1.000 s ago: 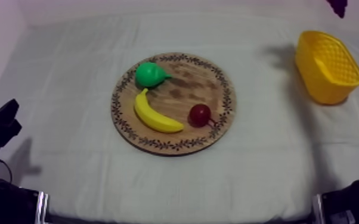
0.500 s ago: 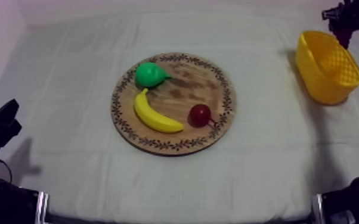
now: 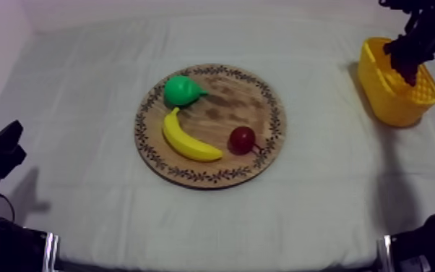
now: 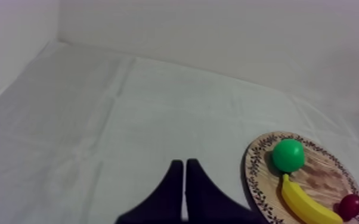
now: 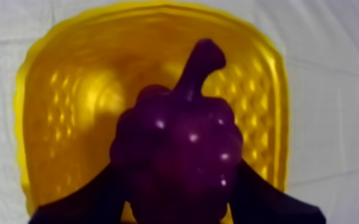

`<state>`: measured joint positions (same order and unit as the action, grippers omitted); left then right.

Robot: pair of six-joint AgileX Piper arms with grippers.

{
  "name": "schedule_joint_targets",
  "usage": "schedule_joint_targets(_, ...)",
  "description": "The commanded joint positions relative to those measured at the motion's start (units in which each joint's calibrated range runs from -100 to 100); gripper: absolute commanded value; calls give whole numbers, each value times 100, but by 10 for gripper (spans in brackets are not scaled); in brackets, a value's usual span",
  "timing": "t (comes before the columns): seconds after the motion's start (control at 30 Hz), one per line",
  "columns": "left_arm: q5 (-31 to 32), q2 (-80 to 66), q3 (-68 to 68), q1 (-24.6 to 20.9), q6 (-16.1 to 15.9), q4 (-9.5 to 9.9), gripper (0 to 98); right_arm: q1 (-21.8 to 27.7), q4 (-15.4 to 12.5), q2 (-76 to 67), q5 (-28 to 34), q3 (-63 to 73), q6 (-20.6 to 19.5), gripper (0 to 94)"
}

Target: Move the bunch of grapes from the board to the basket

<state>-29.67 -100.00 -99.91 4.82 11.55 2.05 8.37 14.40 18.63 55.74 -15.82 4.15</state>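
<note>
1. Grapes (image 5: 179, 155) — glossy dark-purple bunch of rounded lumps, thick curved stem on top; held over the open mouth of the yellow basket (image 5: 56, 89).
2. Right gripper (image 3: 409, 61) clamped on it: black fingers (image 5: 89, 199) press from both sides, spread as wide as the bunch.
3. Basket: yellow, lattice-textured walls, rounded-rectangle rim; at 2 o'clock from the wooden board (image 3: 227, 108), well apart, on wrinkled grey-white cloth (image 3: 83, 87).
4. Board: round, wood grain, dark leaf pattern round the rim. Green pear (image 3: 182, 90) at 11 o'clock, banana (image 3: 188, 137) at 8, small red fruit (image 3: 243, 139) at 4.
5. Left gripper (image 4: 185, 162) low at 8 o'clock of the table, fingers together in a narrow wedge, holding nothing.
6. Unclear: bunch's underside cut off at the wrist view's edge; fingertips hidden behind it; from above it merges with the dark gripper — can't tell if it's below the rim.
</note>
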Motion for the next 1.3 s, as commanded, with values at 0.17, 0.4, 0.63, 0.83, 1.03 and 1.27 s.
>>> schedule_joint_targets(0.17, 1, 0, 2, -1, 0, 2, 1, 90, -324, 347, 140, 362, 373, 264)
schedule_joint_targets(0.4, 1, 0, 2, -1, 0, 2, 1, 139, -605, 560, 124, 520, 537, 462)
schedule_joint_targets(0.63, 1, 0, 2, -1, 0, 2, 1, 174, -769, 601, -40, 535, 421, 588)
schedule_joint_targets(0.83, 1, 0, 2, -1, 0, 2, 1, 187, -784, 522, -58, 547, 388, 636)
schedule_joint_targets(1.03, 1, 0, 2, -1, 0, 2, 1, 213, -708, 214, -31, 677, 356, 647)
schedule_joint_targets(1.27, 1, 0, 2, -1, 0, 2, 1, 226, -621, -516, -195, 447, 290, 602)
